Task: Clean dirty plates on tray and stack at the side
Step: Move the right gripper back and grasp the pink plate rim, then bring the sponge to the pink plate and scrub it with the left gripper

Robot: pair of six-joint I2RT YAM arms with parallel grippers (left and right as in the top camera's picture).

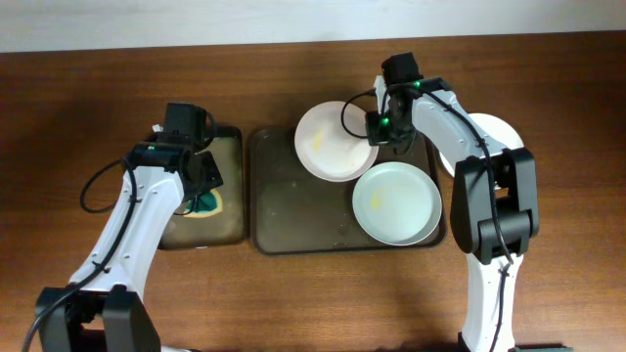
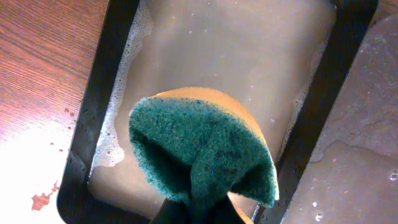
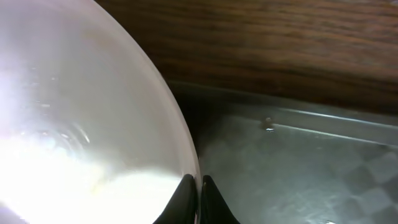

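Faintly yellow-smeared white plate (image 1: pixel 328 147), rim between right jaws.

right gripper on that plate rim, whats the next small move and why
Probably raise the rim a little, tipping the plate up off the tray. The right gripper is shut on the plate's edge, the plate lies flat with a yellowish smear showing, and the left gripper holds the sponge over the soapy small tray, seemingly ready to scrub.
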